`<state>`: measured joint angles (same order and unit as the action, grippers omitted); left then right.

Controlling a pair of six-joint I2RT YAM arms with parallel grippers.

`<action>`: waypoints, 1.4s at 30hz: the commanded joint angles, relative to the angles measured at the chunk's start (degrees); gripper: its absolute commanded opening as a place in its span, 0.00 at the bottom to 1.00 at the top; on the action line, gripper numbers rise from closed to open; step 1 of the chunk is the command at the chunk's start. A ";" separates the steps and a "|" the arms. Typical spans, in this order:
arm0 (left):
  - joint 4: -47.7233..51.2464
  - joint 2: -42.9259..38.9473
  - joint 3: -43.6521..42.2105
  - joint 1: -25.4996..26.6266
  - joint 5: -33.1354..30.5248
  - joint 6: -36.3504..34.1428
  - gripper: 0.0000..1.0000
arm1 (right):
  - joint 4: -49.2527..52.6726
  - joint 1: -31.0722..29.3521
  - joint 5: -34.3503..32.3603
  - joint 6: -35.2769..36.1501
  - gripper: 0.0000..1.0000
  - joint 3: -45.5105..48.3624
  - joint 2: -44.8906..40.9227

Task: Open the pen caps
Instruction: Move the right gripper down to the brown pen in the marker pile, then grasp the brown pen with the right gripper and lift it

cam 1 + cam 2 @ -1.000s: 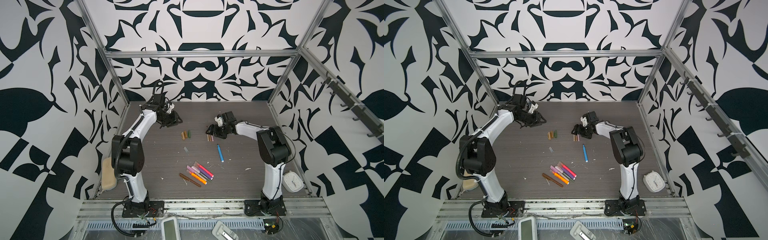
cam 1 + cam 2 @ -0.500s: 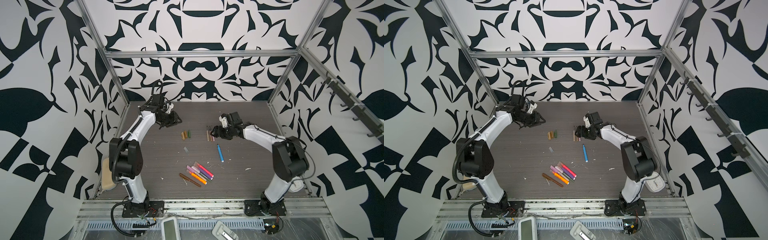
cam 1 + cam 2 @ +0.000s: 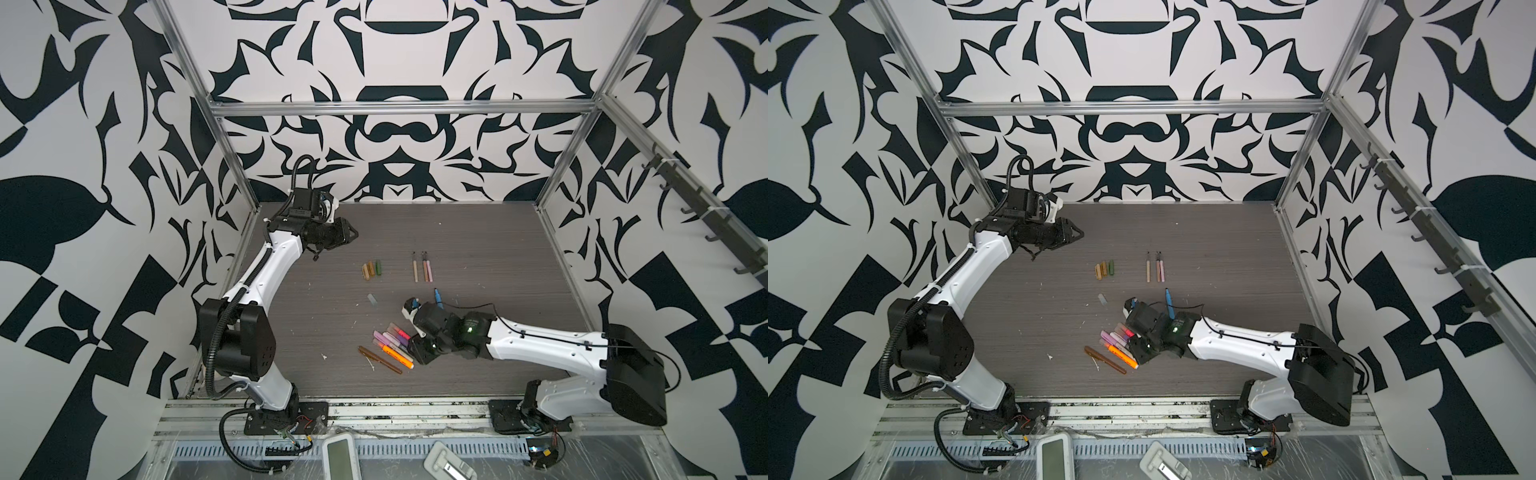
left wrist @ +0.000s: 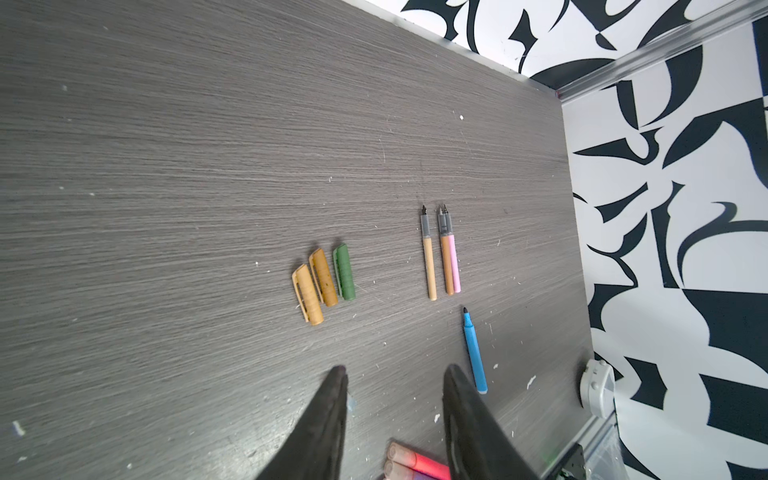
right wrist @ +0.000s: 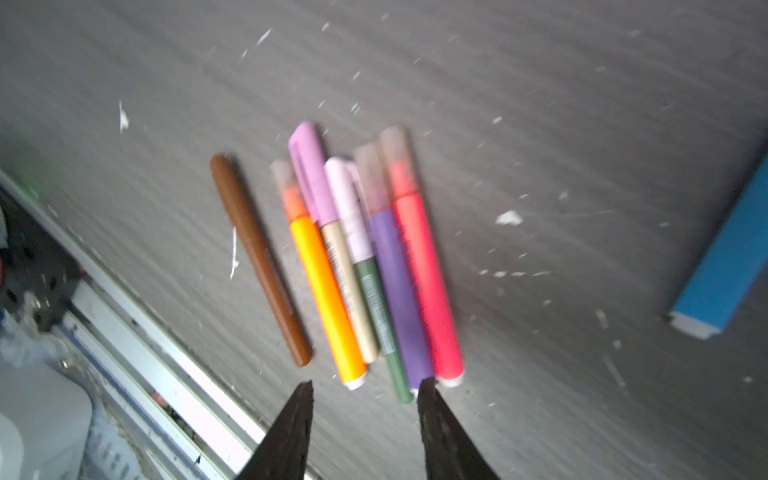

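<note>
On the grey table (image 3: 478,249), near its centre, we find three loose caps (image 4: 323,277) lying side by side: tan, gold-brown and green. In front of them lies a single pale cap (image 3: 372,299). To the right, three uncapped thin pens (image 4: 446,262) lie parallel, tips toward the back wall. A blue pen (image 4: 473,353), also uncapped, lies just in front of them. At the front centre we see the capped pens (image 5: 344,270) bunched together: orange, two thin ones with lilac caps, purple and pink-red, with a brown one just beside them.

The left arm reaches toward the back-left corner. Its left gripper (image 4: 395,372) is raised off the table, jaws apart and empty. The right arm stretches low across the front. The right gripper (image 5: 365,384) hovers just beside the bundle's butt ends, jaws apart, gripping nothing.
</note>
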<state>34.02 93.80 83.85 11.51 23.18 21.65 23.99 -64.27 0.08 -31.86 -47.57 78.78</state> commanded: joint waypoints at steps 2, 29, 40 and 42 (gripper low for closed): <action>-0.80 -1.32 -0.47 -0.35 -0.64 0.41 0.41 | -0.78 -5.03 -4.36 -2.51 0.40 -3.03 3.65; -0.32 -1.44 -0.31 -0.35 -1.31 0.24 0.41 | 3.22 -9.15 -3.68 1.02 0.36 -14.60 22.00; -0.56 -1.25 -0.49 -0.43 -2.12 -0.15 0.41 | 4.84 -10.51 -4.19 2.89 0.19 -16.52 27.01; -0.53 -1.21 -0.35 -0.43 -3.07 -0.87 0.41 | 5.38 -11.10 -4.74 4.04 0.13 -17.39 27.39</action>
<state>33.61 93.49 83.85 11.42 21.39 21.56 27.46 -74.06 -4.27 -29.39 -63.57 104.62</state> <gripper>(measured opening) 0.412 0.153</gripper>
